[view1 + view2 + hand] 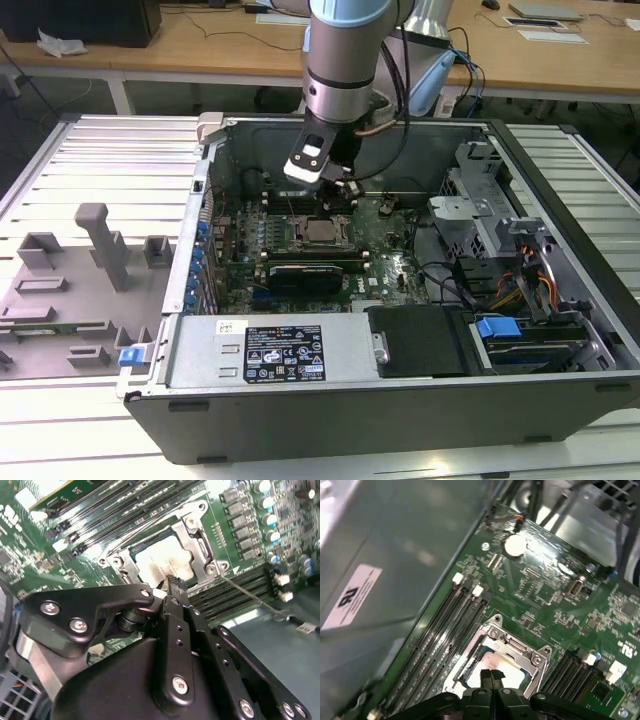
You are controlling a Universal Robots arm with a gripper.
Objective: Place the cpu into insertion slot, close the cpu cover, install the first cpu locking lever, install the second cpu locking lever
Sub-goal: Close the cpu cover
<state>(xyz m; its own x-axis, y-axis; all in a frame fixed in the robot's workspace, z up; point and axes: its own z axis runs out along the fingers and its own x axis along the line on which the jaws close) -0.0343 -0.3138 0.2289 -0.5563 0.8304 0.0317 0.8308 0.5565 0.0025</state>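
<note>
Silvery-beige and smudged on top, the cpu [161, 562] lies flat in the insertion slot [298, 236], directly beneath the tips of the jaws in both wrist views. The gripper [492, 674] hangs low inside the open computer case [400, 405]. Its black jaws are pressed together, tip against tip, with nothing between them. Whether the tips actually rest on the chip or stop just above it, I cannot tell.

The cpu cover [199, 544] is folded down around the chip, and its grey frame rings the spot under the jaws. From one corner of that frame, just beside the jaws, a thin wire lever [250, 596] slants away across the dark memory slots [235, 592]. I cannot tell whether it is hooked down. More memory slots [445, 625] flank the socket on the jaws' other side, on the green motherboard [545, 595].
</note>
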